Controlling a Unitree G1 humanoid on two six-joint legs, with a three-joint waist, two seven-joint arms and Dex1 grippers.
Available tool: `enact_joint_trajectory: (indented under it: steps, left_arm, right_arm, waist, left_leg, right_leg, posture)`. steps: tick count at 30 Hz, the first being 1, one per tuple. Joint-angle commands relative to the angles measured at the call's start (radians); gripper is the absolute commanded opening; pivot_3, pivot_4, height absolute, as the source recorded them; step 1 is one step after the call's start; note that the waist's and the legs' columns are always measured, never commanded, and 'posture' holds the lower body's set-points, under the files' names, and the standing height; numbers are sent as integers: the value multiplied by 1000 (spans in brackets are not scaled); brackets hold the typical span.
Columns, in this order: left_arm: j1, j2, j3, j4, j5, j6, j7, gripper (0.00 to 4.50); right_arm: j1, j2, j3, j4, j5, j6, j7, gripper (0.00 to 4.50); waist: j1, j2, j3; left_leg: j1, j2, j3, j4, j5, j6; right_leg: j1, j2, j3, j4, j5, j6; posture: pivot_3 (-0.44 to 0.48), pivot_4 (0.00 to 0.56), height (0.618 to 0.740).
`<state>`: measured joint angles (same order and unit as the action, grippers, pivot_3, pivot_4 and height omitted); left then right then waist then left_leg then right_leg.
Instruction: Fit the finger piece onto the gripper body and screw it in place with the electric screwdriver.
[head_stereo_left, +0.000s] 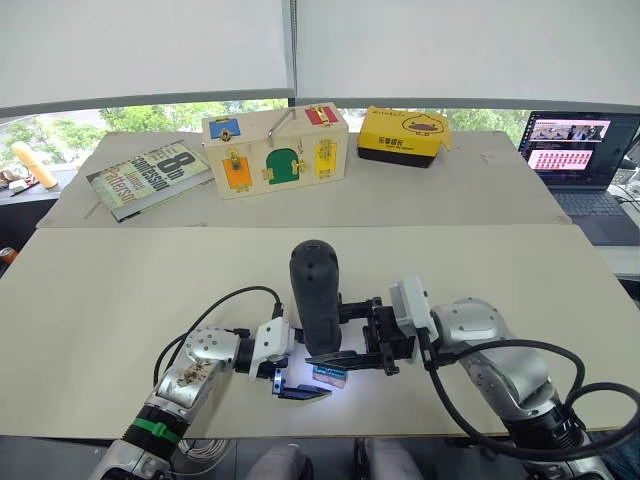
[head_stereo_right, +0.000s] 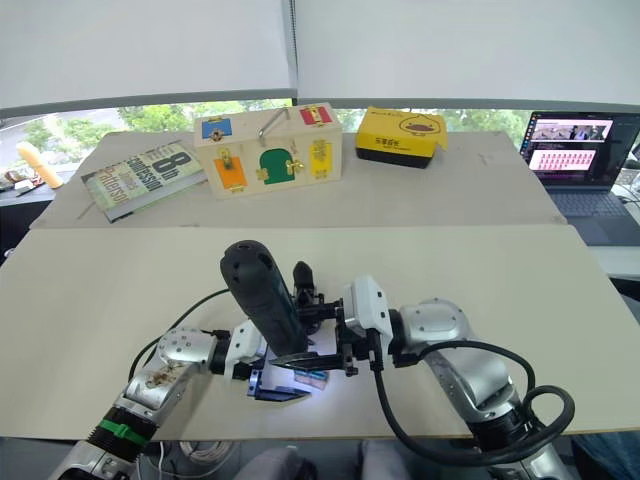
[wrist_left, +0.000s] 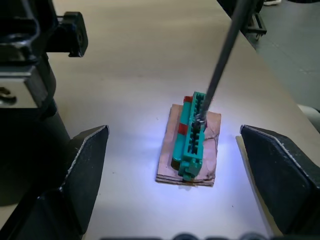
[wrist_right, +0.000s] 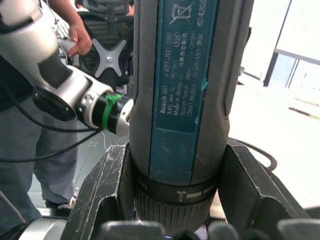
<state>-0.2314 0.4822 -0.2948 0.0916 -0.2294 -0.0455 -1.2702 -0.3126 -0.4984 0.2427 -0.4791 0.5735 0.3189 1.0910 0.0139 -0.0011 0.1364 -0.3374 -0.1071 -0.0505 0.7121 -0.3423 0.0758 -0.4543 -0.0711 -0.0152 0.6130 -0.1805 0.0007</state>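
Note:
My right gripper (head_stereo_left: 328, 338) is shut on the electric screwdriver (head_stereo_left: 315, 290) and holds it upright over the near middle of the table; its fingers (wrist_right: 107, 180) clamp the barrel (wrist_right: 182, 85). The thin metal bit (wrist_left: 216, 75) slants down, and its tip rests on a small green-and-tan block (wrist_left: 192, 142) lying in the tool's white-blue light. My left gripper (wrist_left: 173, 132) is open, with one finger (wrist_left: 87, 165) on each side of that block and touching nothing. The finger piece and the gripper body are in view.
At the back of the table stand a wooden lock box (head_stereo_left: 275, 150), a yellow carton (head_stereo_left: 400, 135) and a book (head_stereo_left: 150, 175). A laptop (head_stereo_left: 580, 150) sits far right. A person's hand (wrist_right: 79, 36) is in the right wrist view.

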Motion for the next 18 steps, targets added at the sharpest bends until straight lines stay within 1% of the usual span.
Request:
enact_joint_trajectory:
  steps: [1, 6, 11, 14, 17, 18]
  left_arm:
    - [12, 1, 7, -3, -15, 4, -1, 4439]
    - [22, 9, 19, -25, -39, 5, -9, 4439]
    - [41, 32, 51, -74, -89, 7, -28, 4439]
    - [64, 63, 97, -117, -140, 23, -38, 4439]
    - [88, 96, 146, -180, -211, 89, -38, 4439]
    - [99, 122, 154, -207, -224, 102, -56, 4439]
  right_arm:
    - [-34, 5, -48, -67, 62, 8, -11, 1912]
    - [-47, 0, -60, -83, 88, 29, -23, 1912]
    - [-66, -8, -81, -101, 126, 56, -36, 1912]
    - [-87, -14, -106, -117, 163, 83, -50, 1912]
    - [-103, -22, -129, -130, 199, 109, -64, 1912]
    - [-107, -25, -140, -134, 214, 118, -72, 1912]
  waist:
    - [0, 0, 0]
    - [-2, 0, 0]
    - [-3, 0, 0]
    - [-3, 0, 0]
    - [-3, 0, 1]
    - [-3, 0, 1]
  left_leg:
    - [0, 0, 0, 0, 0, 0]
    - [0, 0, 0, -1, 0, 0]
    - [-1, 0, 0, -1, 0, 0]
    - [-2, 0, 0, -1, 0, 0]
    - [-2, 0, 0, -1, 0, 0]
    - [-2, 0, 0, -1, 0, 0]
  right_leg:
    - [0, 0, 0, 0, 0, 0]
    - [-1, 0, 0, 0, 0, 0]
    - [-2, 0, 0, 0, 0, 0]
    - [-2, 0, 0, 0, 0, 0]
    - [-2, 0, 0, 0, 0, 0]
    - [-2, 0, 0, -1, 0, 0]
  posture:
    - [0, 150, 740]
    - [0, 150, 740]
    - [0, 150, 740]
    - [0, 150, 740]
    - [0, 150, 740]
    - [0, 150, 740]
